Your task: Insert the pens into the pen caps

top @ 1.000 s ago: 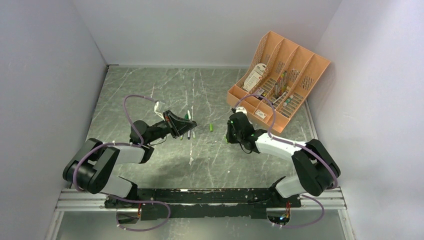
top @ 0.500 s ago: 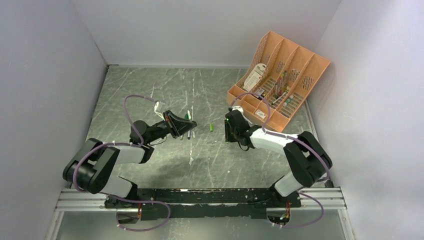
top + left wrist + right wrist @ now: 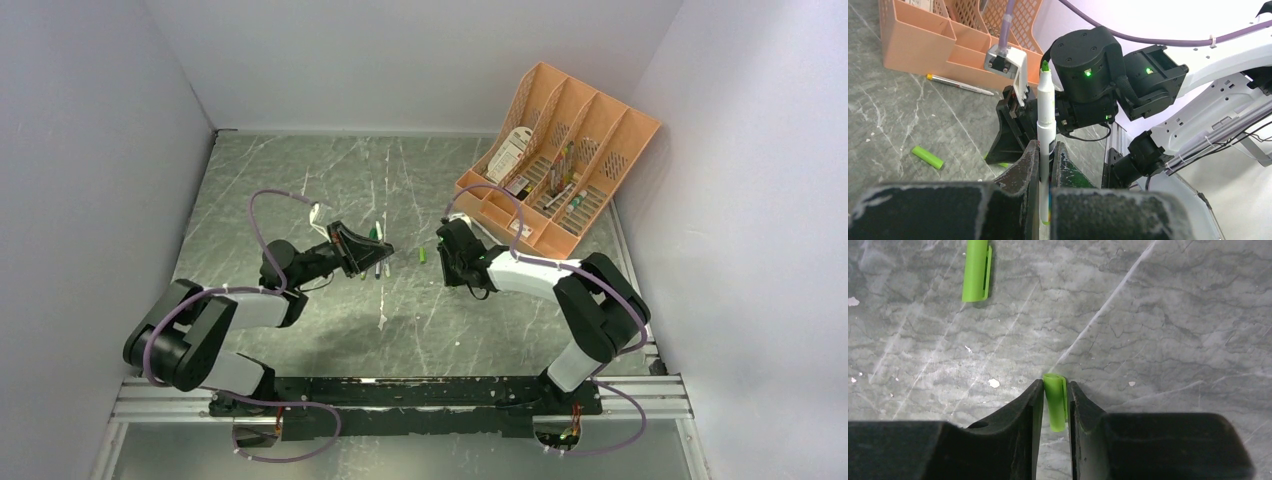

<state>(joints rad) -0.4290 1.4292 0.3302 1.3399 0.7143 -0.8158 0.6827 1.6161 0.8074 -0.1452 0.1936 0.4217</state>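
Left arm (image 3: 252, 306) and right arm (image 3: 527, 276) are black-and-white, looped with purple cables (image 3: 250, 218).

Pen (image 3: 1046, 115) between left jaws, tip toward back of table; cap (image 3: 1054, 400) between right jaws. Loose cap (image 3: 423, 256) on tabletop (image 3: 300, 180) between the 2 arms, left of right jaws. Organizer (image 3: 560, 150) at far right, behind right arm.

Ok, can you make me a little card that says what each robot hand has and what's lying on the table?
left gripper: shut on a pen, green tip sticking out past the fingers
right gripper: part open around a green cap
pen and green cap: not joined yet
loose cap: lying flat on the table, not held
orange organizer: at the table's far right
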